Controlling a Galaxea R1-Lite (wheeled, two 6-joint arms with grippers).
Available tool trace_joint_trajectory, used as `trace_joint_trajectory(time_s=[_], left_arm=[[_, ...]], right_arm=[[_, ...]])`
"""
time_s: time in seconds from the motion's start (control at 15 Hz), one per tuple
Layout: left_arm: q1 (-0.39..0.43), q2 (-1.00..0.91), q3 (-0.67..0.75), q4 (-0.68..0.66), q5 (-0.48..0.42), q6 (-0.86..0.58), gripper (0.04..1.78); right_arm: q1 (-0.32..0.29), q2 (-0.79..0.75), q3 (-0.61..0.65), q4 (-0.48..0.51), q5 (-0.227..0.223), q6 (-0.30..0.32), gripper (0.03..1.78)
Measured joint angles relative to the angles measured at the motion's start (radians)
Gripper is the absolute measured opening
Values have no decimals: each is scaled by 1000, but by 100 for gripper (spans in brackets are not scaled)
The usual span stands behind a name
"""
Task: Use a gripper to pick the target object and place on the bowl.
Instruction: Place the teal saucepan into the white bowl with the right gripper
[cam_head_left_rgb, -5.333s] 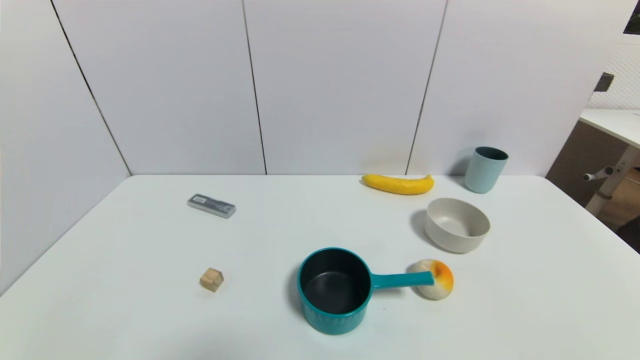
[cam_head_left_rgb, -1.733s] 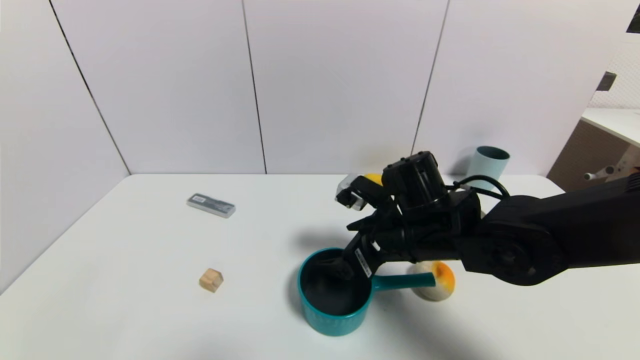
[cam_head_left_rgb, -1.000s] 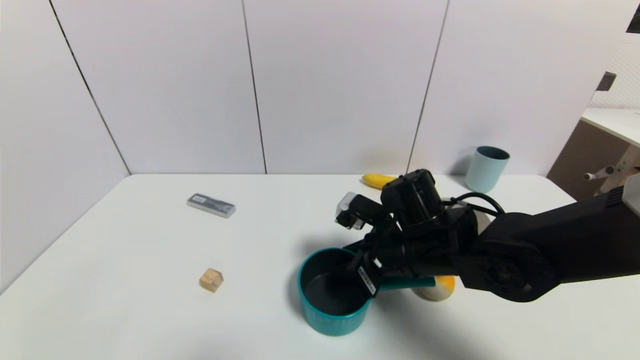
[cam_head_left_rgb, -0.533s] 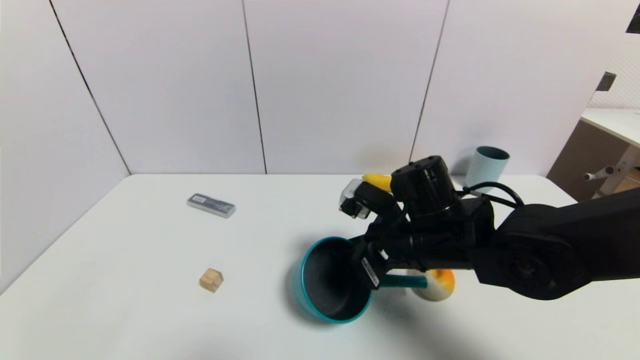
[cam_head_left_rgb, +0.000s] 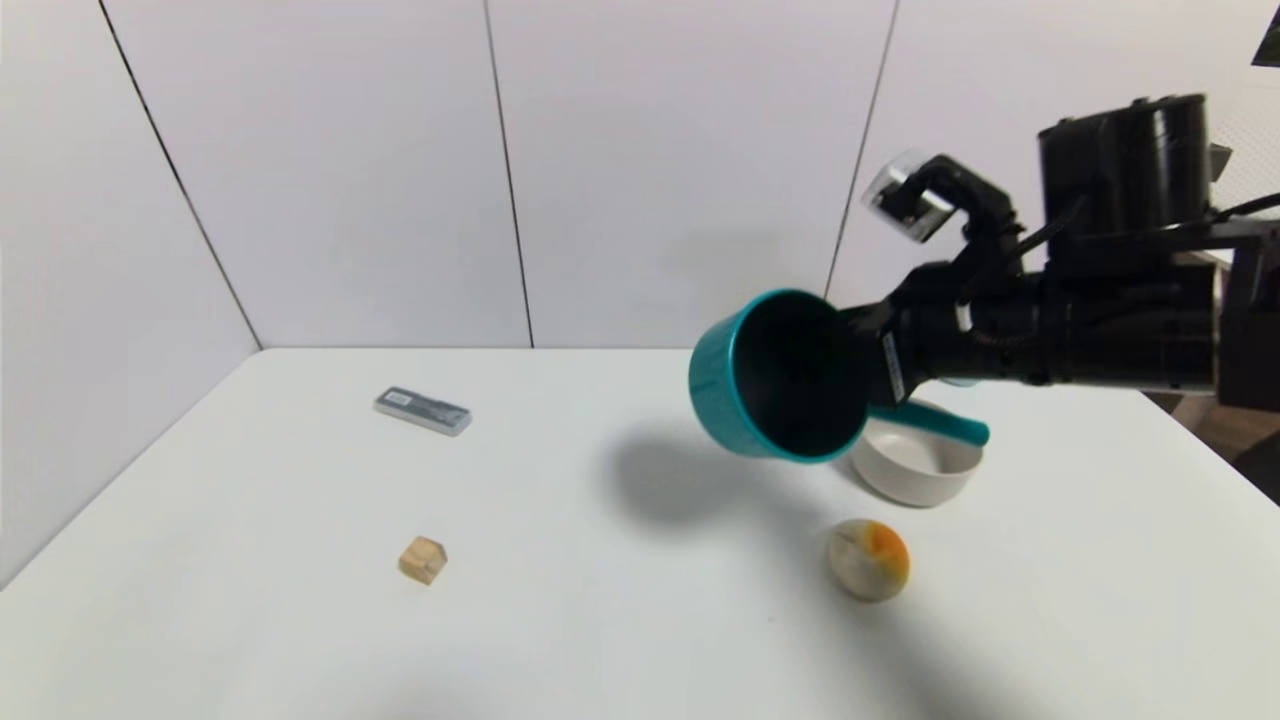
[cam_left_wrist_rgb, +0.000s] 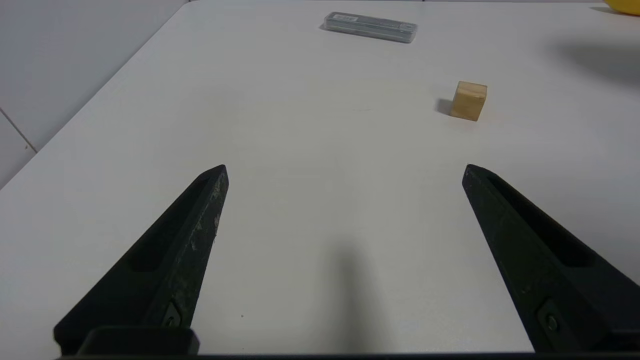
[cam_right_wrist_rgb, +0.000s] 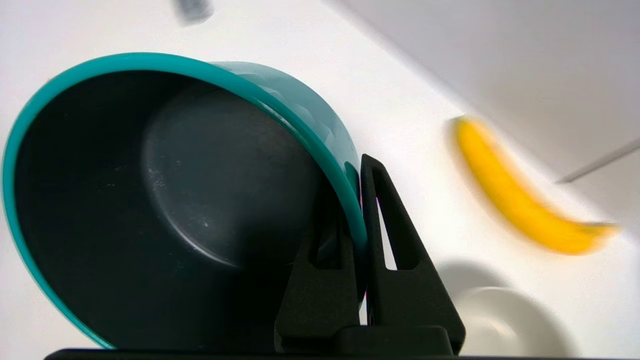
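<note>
I've lifted the saucepan (cam_head_left_rgb: 775, 375) off the table (cam_head_left_rgb: 300, 520) since the last frame
Right gripper (cam_head_left_rgb: 868, 365) clamps its rim, tilted, at the bowl's (cam_head_left_rgb: 915, 470) 10 o'clock; left gripper (cam_left_wrist_rgb: 345, 170) idle, fingers spread.

A smooth white table (cam_head_left_rgb: 600, 620) fills the lower half of the head view. Left of centre lies a flat grey rectangular case (cam_head_left_rgb: 422, 411), and below it a small tan wooden cube (cam_head_left_rgb: 423, 559). At right sits a shallow off-white round bowl (cam_head_left_rgb: 925, 478); below it, toward the lower right, rests a pale round fruit with an orange patch (cam_head_left_rgb: 867, 559).
</note>
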Motion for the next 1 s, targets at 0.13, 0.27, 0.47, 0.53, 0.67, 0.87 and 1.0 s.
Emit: trace_joint_trajectory(time_s=[0.13,0.27,0.47,0.53,0.67,0.87,1.0], left_arm=[[0,0,0,0,-1,0,169],[0,0,0,0,0,-1,169],[0,0,0,0,0,0,169],[0,0,0,0,0,0,169],[-1,0,0,0,0,0,169],[0,0,0,0,0,0,169],[0,0,0,0,0,0,169]], right_arm=[[-98,-5,-53,12,2,-54,12],[-197,2,-83,14,37,-150,12],[-353,27,-96,56,172,-319,12],[-397,40,-96,93,217,-392,12],[-454,66,-89,167,272,-526,12],[-477,97,-51,191,302,-579,12],[-480,117,-27,189,303,-587,12]])
